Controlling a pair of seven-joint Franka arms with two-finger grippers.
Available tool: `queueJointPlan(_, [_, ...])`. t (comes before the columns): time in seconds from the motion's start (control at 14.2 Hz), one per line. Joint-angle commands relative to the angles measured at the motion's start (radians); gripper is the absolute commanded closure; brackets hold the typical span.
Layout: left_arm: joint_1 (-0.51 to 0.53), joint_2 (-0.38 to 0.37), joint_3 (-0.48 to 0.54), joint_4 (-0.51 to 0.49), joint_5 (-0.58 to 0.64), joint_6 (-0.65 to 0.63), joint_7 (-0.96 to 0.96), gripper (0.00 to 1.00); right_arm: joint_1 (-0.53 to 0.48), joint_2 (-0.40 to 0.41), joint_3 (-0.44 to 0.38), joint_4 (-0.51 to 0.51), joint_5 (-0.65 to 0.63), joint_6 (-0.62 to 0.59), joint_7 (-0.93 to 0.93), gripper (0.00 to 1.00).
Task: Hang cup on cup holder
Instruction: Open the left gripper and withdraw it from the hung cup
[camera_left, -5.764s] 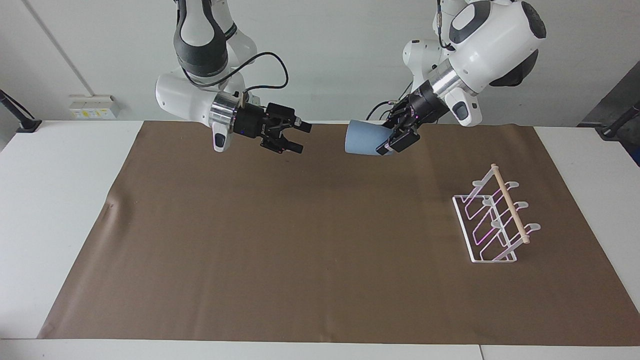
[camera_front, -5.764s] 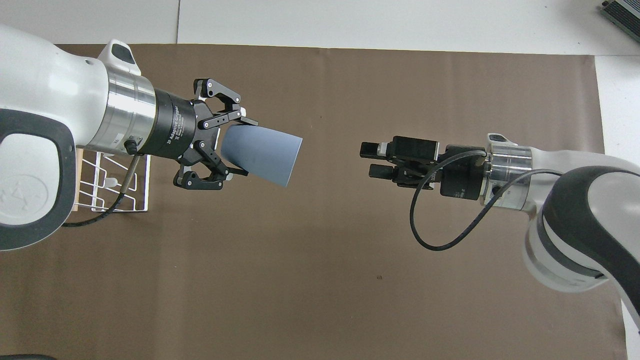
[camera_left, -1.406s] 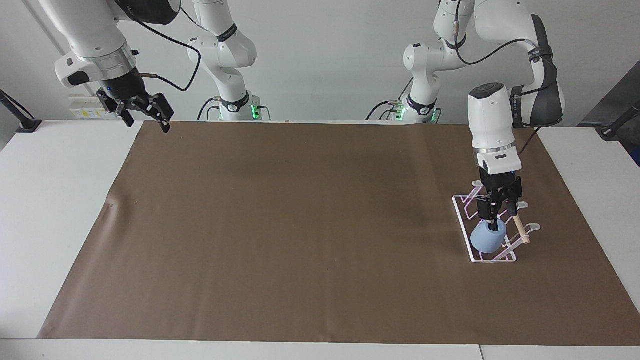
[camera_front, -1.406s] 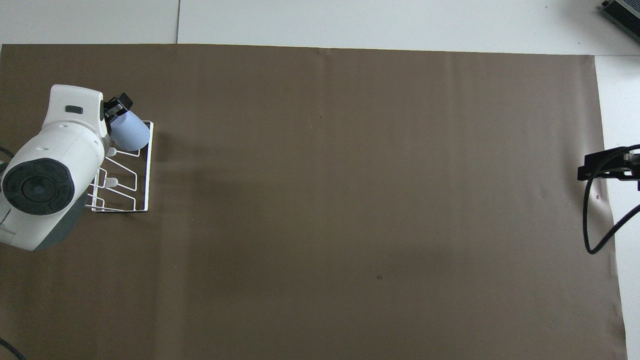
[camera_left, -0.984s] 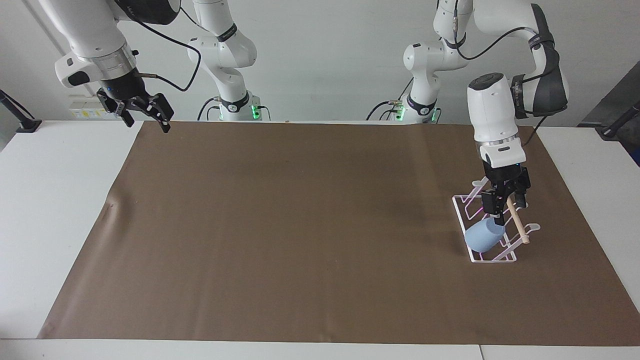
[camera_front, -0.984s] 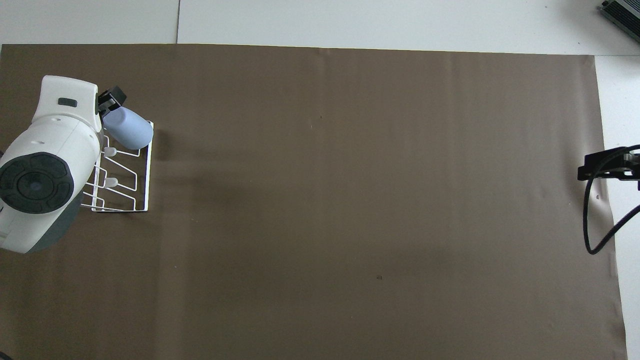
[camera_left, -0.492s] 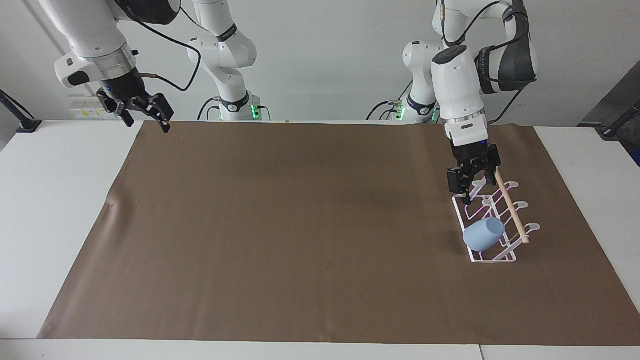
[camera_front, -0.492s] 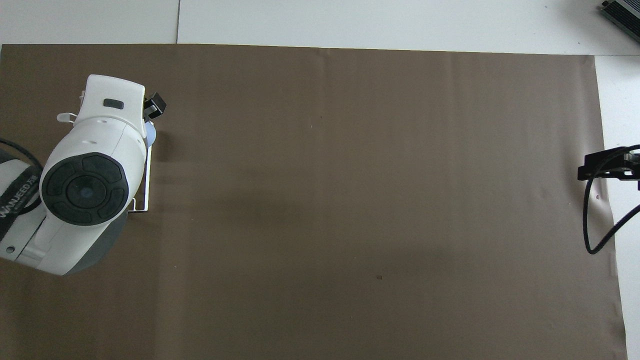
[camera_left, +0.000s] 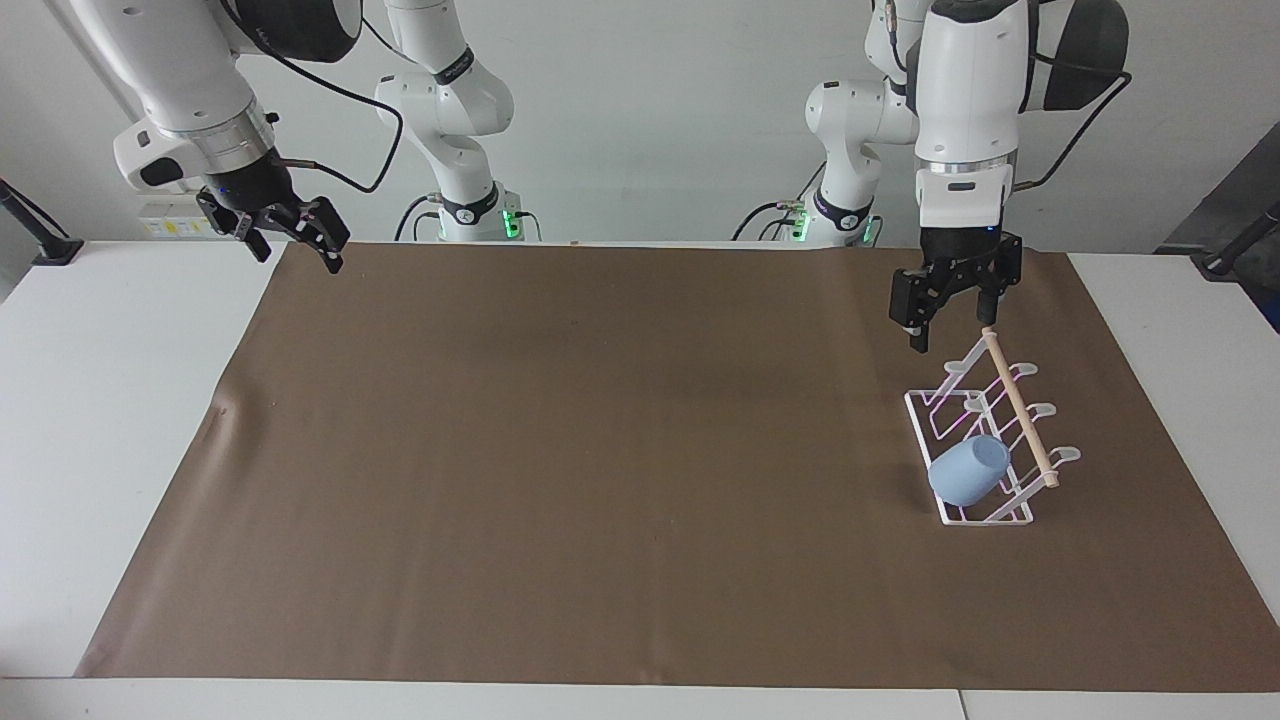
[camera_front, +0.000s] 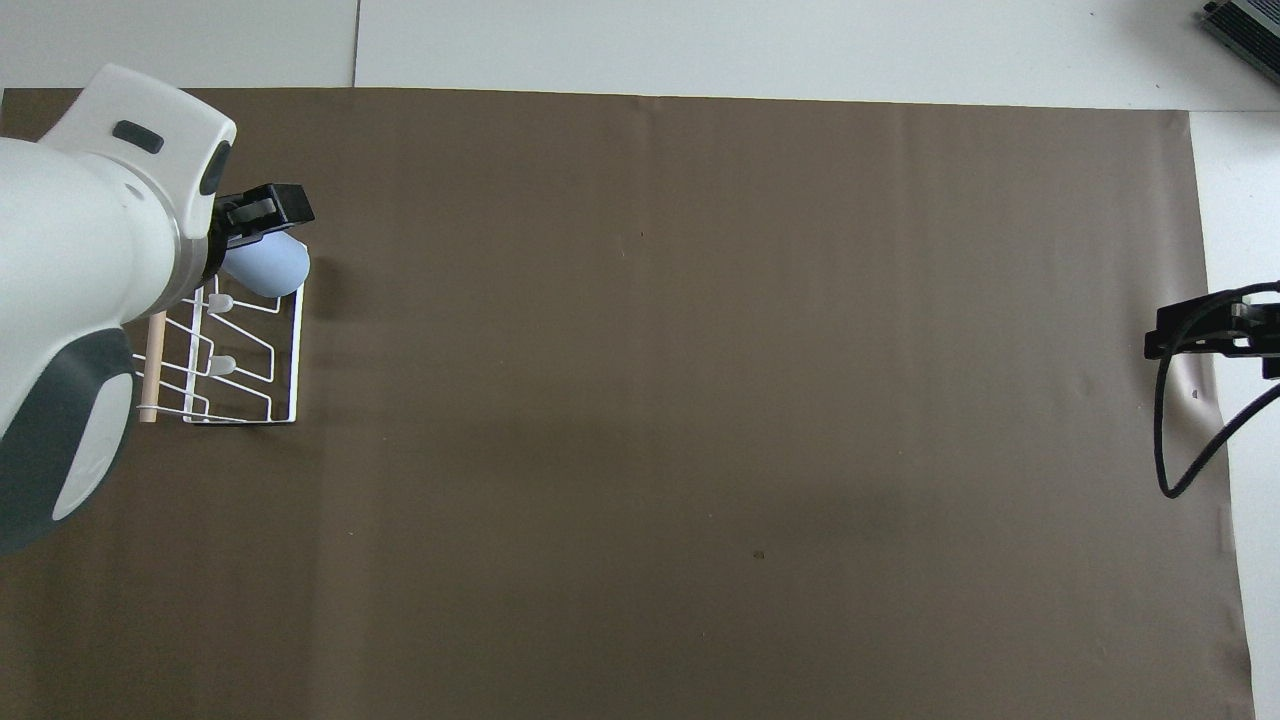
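The cup (camera_left: 967, 472) sits on the cup holder (camera_left: 985, 440), slipped over one of the slanted wire prongs at the end of the rack that is farther from the robots. It lies tilted, with its closed base turned up toward the wooden dowel bar (camera_left: 1018, 404) and its open mouth pointing down toward the brown mat (camera_left: 600, 450). The rack stands on the mat at the left arm's end of the table. The left gripper (camera_left: 952, 318) hangs in the air above the end of the rack that is nearer to the robots, well apart from the cup and higher than it; nothing is between its fingers, which are spread apart, and one fingertip is close to the top end of the dowel bar. In the overhead view this gripper (camera_front: 262, 213) covers part of the cup (camera_front: 268, 264). The right gripper (camera_left: 292, 236) waits over the mat's corner at the right arm's end, with its fingers apart and holding nothing.
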Motion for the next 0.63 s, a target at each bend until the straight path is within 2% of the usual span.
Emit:
queueJointPlan(0.0, [0.048, 0.013, 0.000, 0.080, -0.106, -0.110, 0.196, 0.00, -0.001, -0.016, 0.003, -0.034, -0.006, 0.007, -0.013, 0.00])
queueJointPlan(0.56, [0.118, 0.014, 0.012, 0.153, -0.264, -0.322, 0.527, 0.00, -0.001, -0.016, 0.006, -0.033, -0.004, 0.000, -0.059, 0.00])
